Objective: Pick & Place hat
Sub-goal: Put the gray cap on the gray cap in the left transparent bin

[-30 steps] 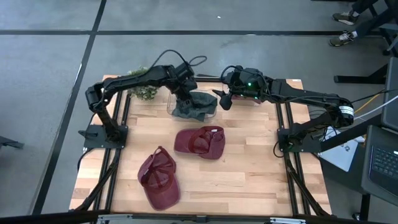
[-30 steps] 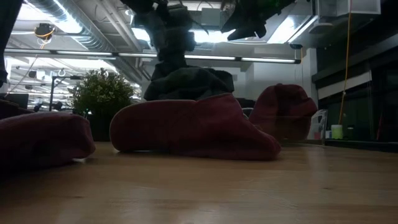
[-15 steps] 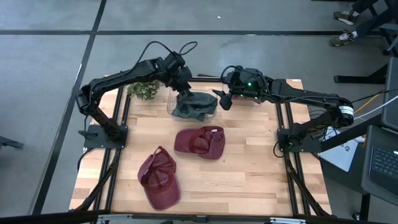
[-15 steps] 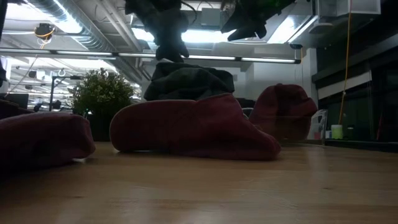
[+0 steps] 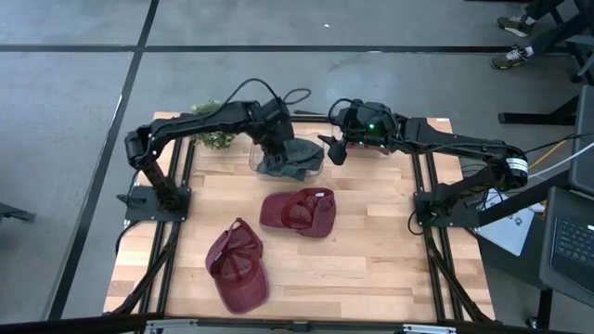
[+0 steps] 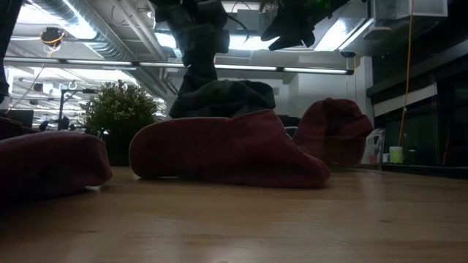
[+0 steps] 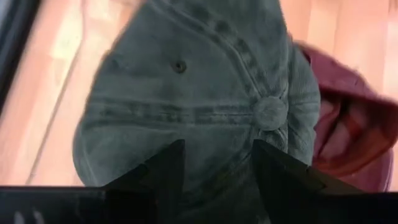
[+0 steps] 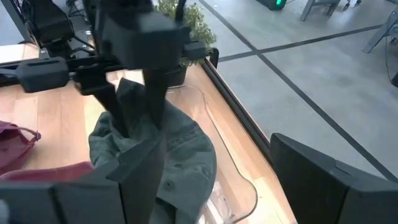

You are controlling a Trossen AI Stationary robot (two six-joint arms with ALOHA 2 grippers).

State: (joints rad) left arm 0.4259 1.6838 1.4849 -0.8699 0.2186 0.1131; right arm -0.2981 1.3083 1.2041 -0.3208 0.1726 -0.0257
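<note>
Left gripper (image 5: pixel 276 148): lowered onto the green cap (image 5: pixel 295 158); jaws apart, cap crown directly beneath and between them.
Right gripper (image 5: pixel 331 148): raised beside the green cap; jaws apart, empty.
Green cap: in a clear tray (image 5: pixel 255 160) on the worktop (image 5: pixel 371 250).
Red caps: three, two on the open worktop and one beneath the right gripper and arm.

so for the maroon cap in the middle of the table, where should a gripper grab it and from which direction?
Judging from the high view, the maroon cap lies upside down, its opening upward. Come straight down and pinch the exposed crown rim, one finger inside the hollow; the brim lies flatter and offers less edge.
</note>
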